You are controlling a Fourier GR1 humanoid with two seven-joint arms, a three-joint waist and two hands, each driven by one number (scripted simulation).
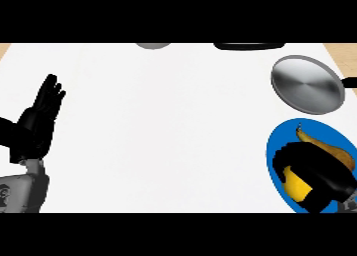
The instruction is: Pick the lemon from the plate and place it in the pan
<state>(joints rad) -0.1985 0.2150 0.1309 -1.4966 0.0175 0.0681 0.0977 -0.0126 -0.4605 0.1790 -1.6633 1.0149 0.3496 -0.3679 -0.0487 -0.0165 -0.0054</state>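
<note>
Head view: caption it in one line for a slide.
Right hand curls its fingers round the lemon on the blue plate, below the pan.

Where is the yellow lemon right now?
In the head view the lemon lies on the blue plate at the lower right, under the curled right hand, with the grey pan beyond it.

You see a bright blue plate (pixel 278 150) holding a yellow lemon (pixel 297 187) under the black right hand (pixel 314 170); the pan (pixel 307 84) is brushed silver-grey; the counter (pixel 166 130) is plain white; the left hand (pixel 35 122) is black.
</note>
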